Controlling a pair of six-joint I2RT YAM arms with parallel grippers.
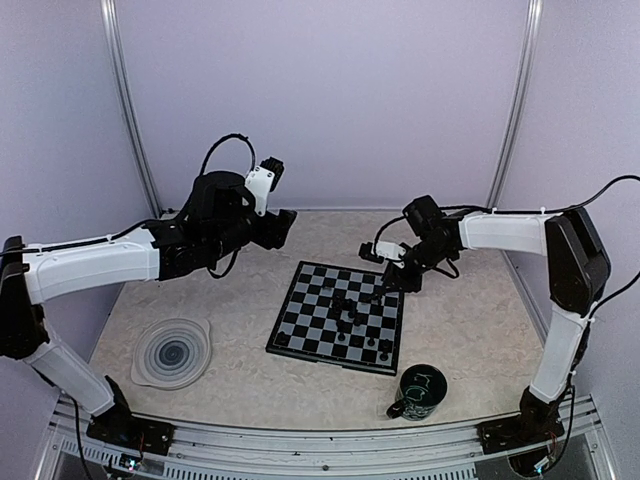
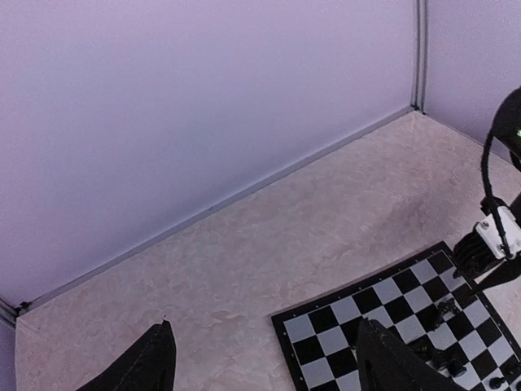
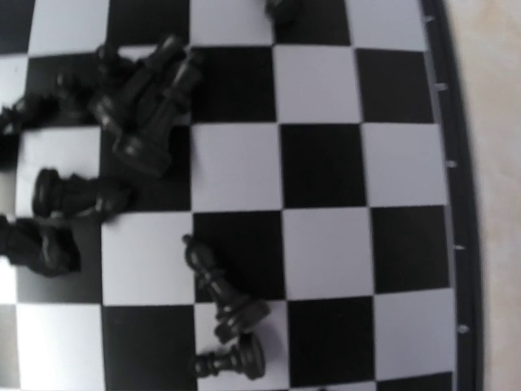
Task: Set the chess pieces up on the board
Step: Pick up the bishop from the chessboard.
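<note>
Jaws of the left gripper point(image 2: 265, 326) stand wide with nothing between them, raised left of the board point(image 1: 295, 315). The right gripper point(image 1: 386, 286) dips over the board's far right part, and I cannot tell its jaws or any hold. Chess pieces point(image 3: 142, 106) sit on the board, scattered mid and right, several toppled in a heap, no rows formed: setup looks barely begun.
</note>
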